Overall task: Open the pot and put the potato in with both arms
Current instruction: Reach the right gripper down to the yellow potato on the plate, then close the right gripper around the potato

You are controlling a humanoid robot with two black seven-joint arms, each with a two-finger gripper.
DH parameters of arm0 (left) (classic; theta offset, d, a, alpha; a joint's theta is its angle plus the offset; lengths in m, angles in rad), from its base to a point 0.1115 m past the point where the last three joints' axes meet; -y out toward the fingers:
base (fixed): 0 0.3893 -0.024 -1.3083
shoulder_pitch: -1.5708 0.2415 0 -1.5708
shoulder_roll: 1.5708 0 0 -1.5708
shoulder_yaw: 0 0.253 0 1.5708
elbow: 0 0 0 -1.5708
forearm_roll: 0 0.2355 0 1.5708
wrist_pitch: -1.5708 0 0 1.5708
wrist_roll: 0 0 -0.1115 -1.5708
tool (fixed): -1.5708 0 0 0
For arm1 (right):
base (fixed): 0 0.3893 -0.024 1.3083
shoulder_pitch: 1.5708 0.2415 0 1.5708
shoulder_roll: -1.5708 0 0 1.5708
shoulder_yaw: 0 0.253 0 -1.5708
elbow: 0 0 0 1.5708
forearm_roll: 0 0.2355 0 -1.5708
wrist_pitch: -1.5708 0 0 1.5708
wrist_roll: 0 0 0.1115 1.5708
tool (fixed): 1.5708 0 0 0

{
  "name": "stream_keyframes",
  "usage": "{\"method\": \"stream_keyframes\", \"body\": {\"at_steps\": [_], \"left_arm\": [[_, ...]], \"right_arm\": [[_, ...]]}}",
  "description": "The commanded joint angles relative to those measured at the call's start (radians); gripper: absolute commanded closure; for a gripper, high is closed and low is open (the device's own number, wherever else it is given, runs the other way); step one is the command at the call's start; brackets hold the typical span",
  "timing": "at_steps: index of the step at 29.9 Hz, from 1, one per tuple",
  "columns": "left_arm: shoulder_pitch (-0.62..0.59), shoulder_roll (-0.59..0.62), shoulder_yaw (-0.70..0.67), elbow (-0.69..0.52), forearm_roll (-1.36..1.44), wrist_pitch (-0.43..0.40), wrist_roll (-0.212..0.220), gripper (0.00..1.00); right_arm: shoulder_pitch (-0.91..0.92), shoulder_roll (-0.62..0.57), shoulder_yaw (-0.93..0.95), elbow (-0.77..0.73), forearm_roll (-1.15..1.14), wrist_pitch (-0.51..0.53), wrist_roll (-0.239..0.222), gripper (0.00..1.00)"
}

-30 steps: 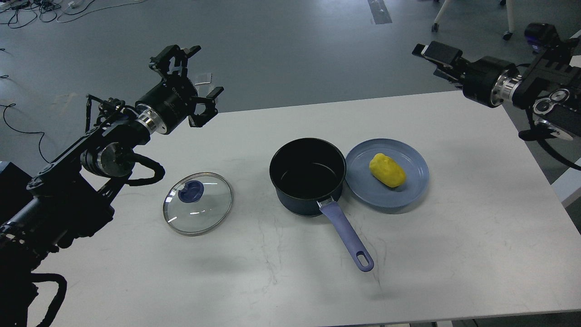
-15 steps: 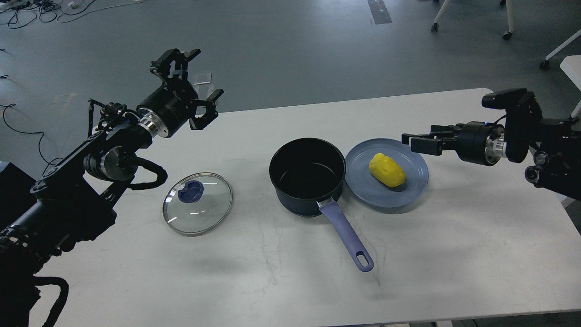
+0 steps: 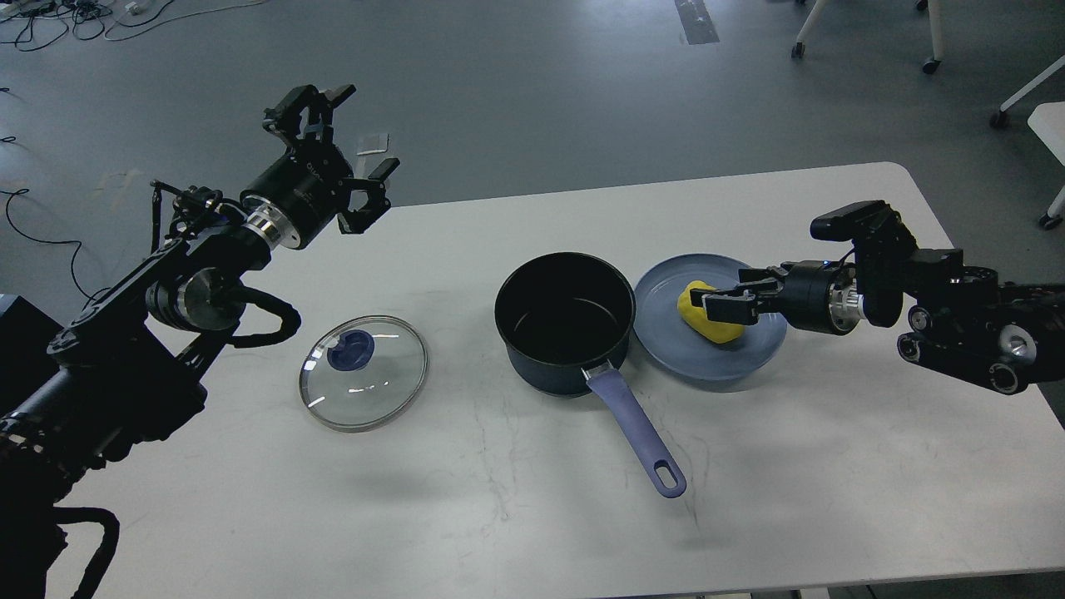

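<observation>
Reaching arm: the right gripper (image 3: 722, 304), jaws apart just above the potato (image 3: 710, 313).
Potato: on the blue plate (image 3: 753, 353), beside the open pot (image 3: 566, 323).
Left gripper (image 3: 333, 137): spread wide, up high.
Lid (image 3: 364, 383): flat on the table (image 3: 832, 466).

The dark pot (image 3: 564, 323) stands upright and uncovered at the table's middle, its purple handle (image 3: 636, 431) pointing near-right. Its glass lid (image 3: 364, 383) — blue knob up — lies flat well to the left. The yellow potato (image 3: 709, 312) rests just right of the pot.
</observation>
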Motion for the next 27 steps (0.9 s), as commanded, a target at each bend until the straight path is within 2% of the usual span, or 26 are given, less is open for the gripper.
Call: {"method": "stream_keyframes", "body": {"at_steps": [1, 10, 15, 18, 22, 24, 25, 27], "left_arm": [[0.0, 0.001, -0.001, 0.0, 0.0, 0.005, -0.007, 0.02], [0.003, 0.02, 0.001, 0.0, 0.0, 0.016, -0.013, 0.02], [0.003, 0.021, -0.001, 0.0, 0.0, 0.017, -0.013, 0.02], [0.003, 0.021, 0.001, 0.0, 0.0, 0.017, -0.013, 0.02], [0.003, 0.021, 0.001, 0.0, 0.0, 0.017, -0.013, 0.02], [0.003, 0.021, 0.001, 0.0, 0.003, 0.017, -0.013, 0.02], [0.003, 0.021, 0.001, 0.0, 0.003, 0.017, -0.013, 0.02], [0.003, 0.021, 0.002, 0.0, 0.006, 0.017, -0.013, 0.02]], "right_arm": [[-0.002, 0.008, -0.002, -0.019, -0.033, 0.0, 0.008, 0.07], [-0.001, 0.049, -0.028, -0.057, -0.04, 0.0, 0.011, 0.18], [-0.004, 0.071, -0.048, -0.08, -0.04, 0.0, 0.011, 0.18], [-0.001, 0.074, -0.065, -0.085, -0.04, 0.0, 0.011, 0.29], [-0.001, 0.078, -0.066, -0.111, -0.04, 0.0, 0.011, 0.31], [-0.004, 0.093, -0.07, -0.123, -0.04, -0.009, 0.014, 0.4], [-0.004, 0.094, -0.07, -0.123, -0.04, -0.009, 0.014, 0.4], [-0.004, 0.097, -0.079, -0.125, -0.04, -0.012, 0.023, 0.56]]}}
